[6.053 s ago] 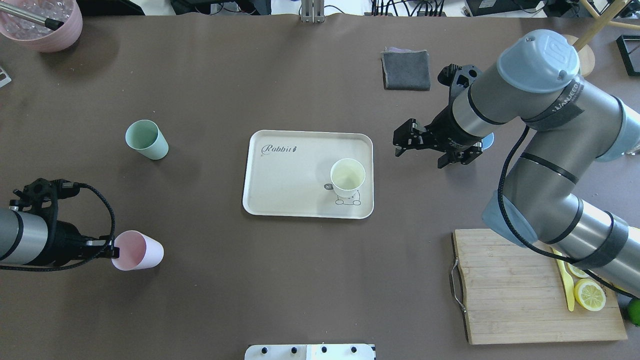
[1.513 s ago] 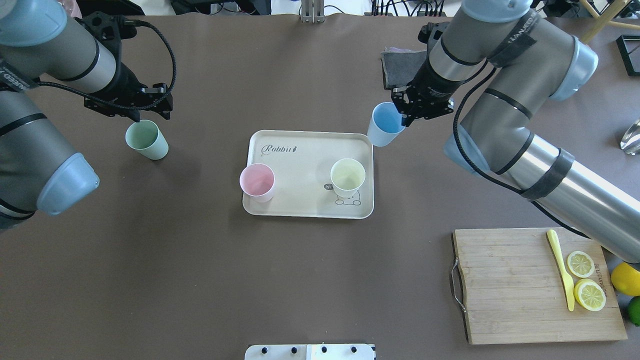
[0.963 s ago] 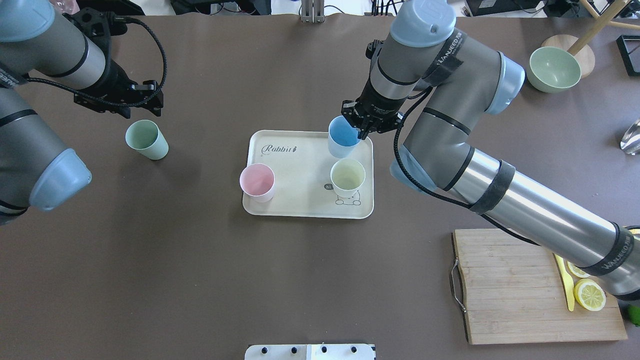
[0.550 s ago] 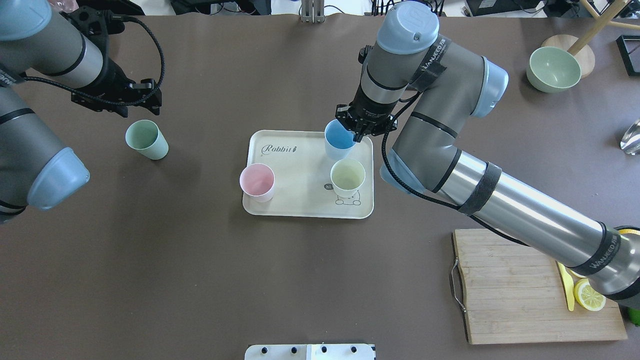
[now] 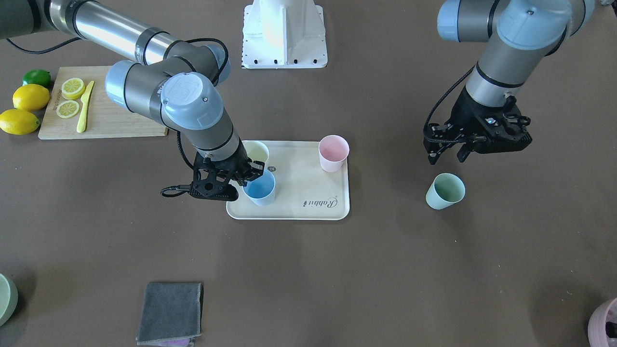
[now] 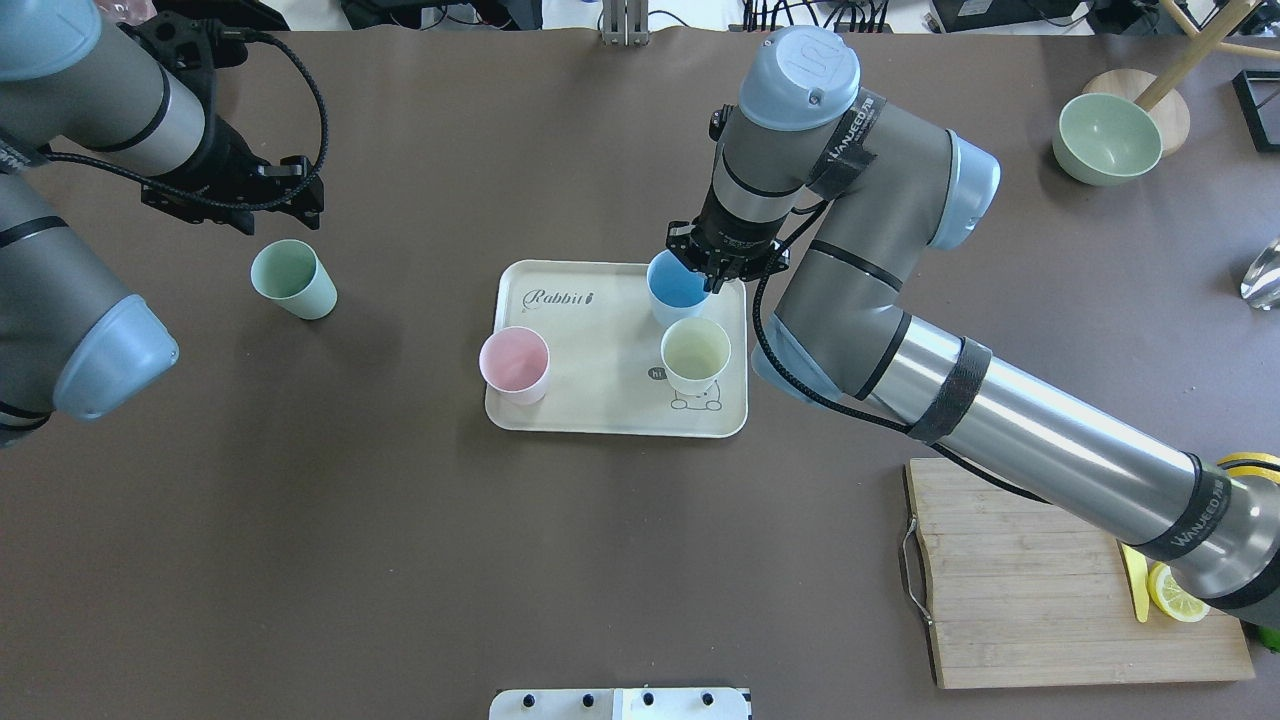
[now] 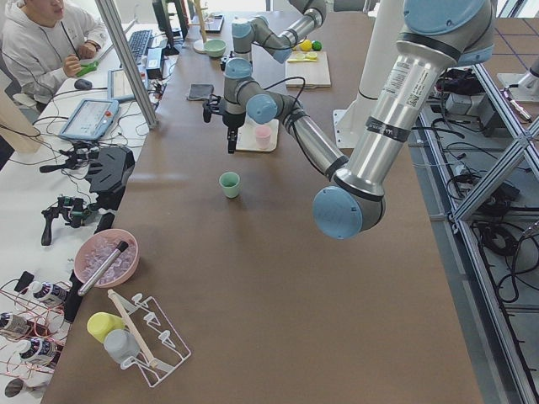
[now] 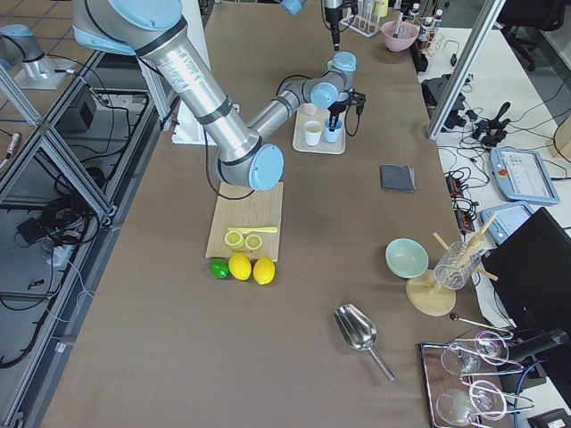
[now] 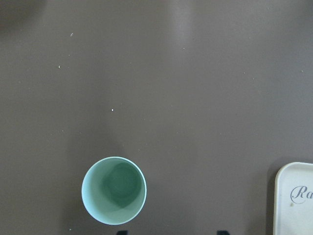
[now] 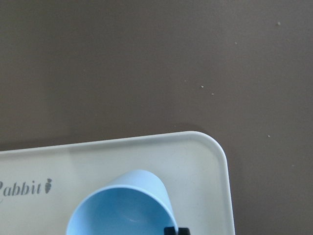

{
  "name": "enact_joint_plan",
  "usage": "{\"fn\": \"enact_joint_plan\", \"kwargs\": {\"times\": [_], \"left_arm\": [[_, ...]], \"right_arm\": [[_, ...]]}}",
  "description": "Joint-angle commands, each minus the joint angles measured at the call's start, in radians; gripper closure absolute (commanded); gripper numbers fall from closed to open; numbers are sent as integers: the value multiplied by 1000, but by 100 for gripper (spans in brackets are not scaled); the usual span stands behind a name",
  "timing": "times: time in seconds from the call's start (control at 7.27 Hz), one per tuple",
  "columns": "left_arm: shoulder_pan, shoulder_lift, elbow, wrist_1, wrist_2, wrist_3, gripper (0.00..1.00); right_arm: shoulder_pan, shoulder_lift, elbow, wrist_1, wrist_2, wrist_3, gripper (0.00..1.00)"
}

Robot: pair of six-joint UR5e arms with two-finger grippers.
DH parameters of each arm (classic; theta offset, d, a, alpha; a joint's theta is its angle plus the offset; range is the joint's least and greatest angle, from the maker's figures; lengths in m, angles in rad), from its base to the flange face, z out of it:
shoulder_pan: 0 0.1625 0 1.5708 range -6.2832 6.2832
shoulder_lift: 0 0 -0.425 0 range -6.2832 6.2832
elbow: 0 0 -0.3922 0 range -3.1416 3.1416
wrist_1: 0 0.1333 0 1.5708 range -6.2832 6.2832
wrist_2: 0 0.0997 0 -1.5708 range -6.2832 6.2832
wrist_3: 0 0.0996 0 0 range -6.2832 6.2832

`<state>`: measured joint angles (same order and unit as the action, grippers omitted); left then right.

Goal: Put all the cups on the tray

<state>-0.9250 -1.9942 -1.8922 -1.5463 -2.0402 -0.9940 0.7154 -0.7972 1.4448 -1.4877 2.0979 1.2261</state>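
Tray (image 6: 590,405): cream, rounded corners, at mid-table, with "Rabbit" script at its far-left corner in the overhead view. Pink cup (image 6: 515,365): upright at the tray's near-left corner, against the rim. Yellow cup (image 6: 695,355): upright on the tray's right side, beside the bear drawing. Blue cup (image 6: 678,285): over the tray's far-right corner, just beside the yellow cup. The right wrist view shows it tilted, which the overhead view hardly gives away. No view settles whether its base touches the tray. Right gripper (image 6: 714,276): pinching the blue cup at its rim; the front-facing view shows the same grip from the opposite side. Mint cup (image 6: 292,278): upright on the bare table (image 6: 400,560), well apart from the tray on the robot's left. Left gripper (image 5: 447,156): fingers spread, holding nothing, raised above the mint cup and apart from it. The left wrist view places the cup toward one fingertip rather than centred in the gap, with a tray corner at the frame's right edge. Cutting board (image 5: 103,118): bamboo, on the robot's right. The front-facing view shows two whole lemons (image 5: 30,98) and a lime (image 5: 36,77) beside it. Grey cloth (image 5: 169,312): shows in the front-facing and exterior left and right views only. Green bowl (image 6: 1105,138): far right of the table.
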Motion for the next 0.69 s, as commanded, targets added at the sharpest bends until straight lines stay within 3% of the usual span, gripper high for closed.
{"fn": "enact_joint_plan", "kwargs": {"times": [0.0,0.14,0.28,0.55], "left_arm": [[0,0,-1,0,0,-3,32],[-2,3,7,2,6,8,32],[-27,58,13,-6,11,70,32],[-72,115,42,-17,11,201,32]], "right_arm": [[-2,-10,2,-2,-16,0,34],[1,-8,9,-3,-13,-7,10],[30,-10,25,-8,-1,-17,0],[117,-58,93,-11,88,-60,0]]}}
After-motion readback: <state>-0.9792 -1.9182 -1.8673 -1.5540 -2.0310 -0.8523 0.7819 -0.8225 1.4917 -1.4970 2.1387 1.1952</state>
